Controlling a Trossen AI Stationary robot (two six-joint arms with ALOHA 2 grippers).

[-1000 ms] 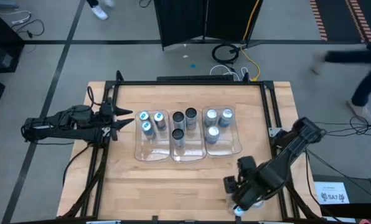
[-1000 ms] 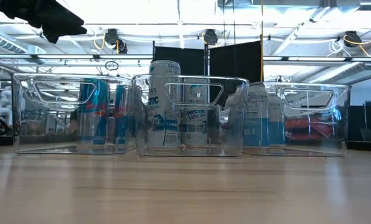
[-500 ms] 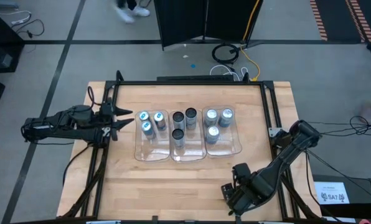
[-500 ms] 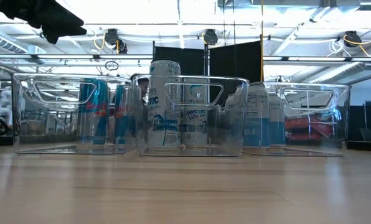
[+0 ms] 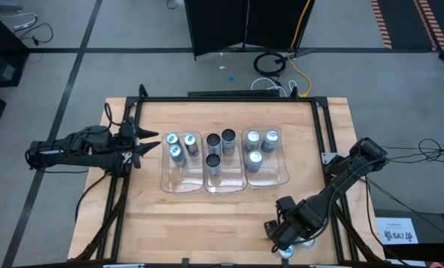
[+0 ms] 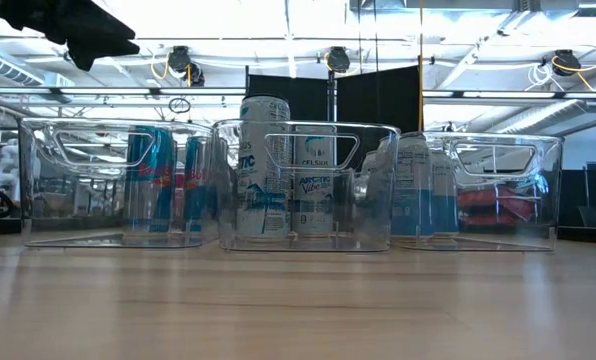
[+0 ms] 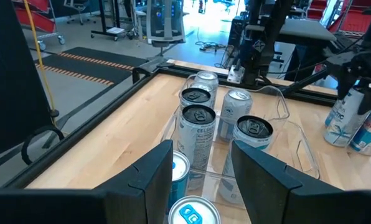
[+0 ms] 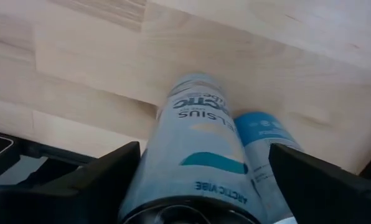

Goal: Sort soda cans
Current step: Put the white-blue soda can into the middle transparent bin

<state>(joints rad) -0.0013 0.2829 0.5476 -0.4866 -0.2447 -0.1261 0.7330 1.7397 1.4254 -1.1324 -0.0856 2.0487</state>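
Three clear trays stand mid-table. The left tray holds blue-topped cans, the middle tray dark-topped cans, the right tray silver-topped cans. Three more cans stand upright at the table's near edge: a white Celsius can, a white-and-blue can touching it, and a Red Bull can. My right gripper hangs over them, open and pointing down, with a finger on either side of the Celsius can. My left gripper waits open beside the left tray. My right gripper has its fingers on either side of the Celsius can's upper wall, coming from above. The can stands on the table. I cannot tell whether the fingers touch it. The white-and-blue can sits partly behind the other finger.
The near table edge and black frame rail lie right by the three loose cans. Bare wood stretches between the trays and the near edge. The trays show in the low view with cans inside. A black frame rims the table.
My right arm has shifted slightly: its gripper has edged toward the near edge over the three loose cans. The cans in the trays and my left arm have kept still. People beyond the table have walked out of view.
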